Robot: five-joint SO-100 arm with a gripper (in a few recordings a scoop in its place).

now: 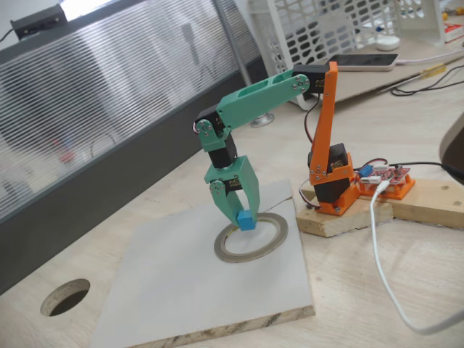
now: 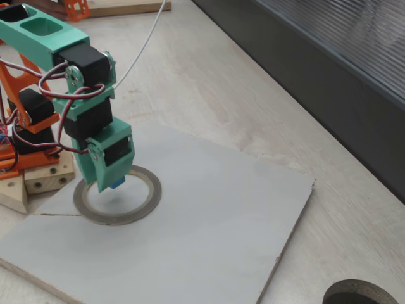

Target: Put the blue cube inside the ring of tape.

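Gripper [image 1: 245, 217]: green jaws clamped on the cube [image 1: 246, 220], pointing down.
Cube: lifted over the ring [image 1: 251, 238], near its back edge.
Arm: elbow bent high, forearm dropping gently.
Ring: flat on the grey board [image 1: 174, 290].
Writing: none readable.

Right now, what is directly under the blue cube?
The blue cube, held in the claw, hangs over the ring of tape on the grey board. The claw covers part of the ring's rim, and the cube's exact height cannot be judged.

A small sky-blue plain cube [image 1: 246, 220] sits between green plastic gripper [image 1: 242, 214] jaws. The flat tape ring [image 1: 251, 238] is grey-silver with a yellowish inner edge, on a pale grey board [image 1: 196, 283].
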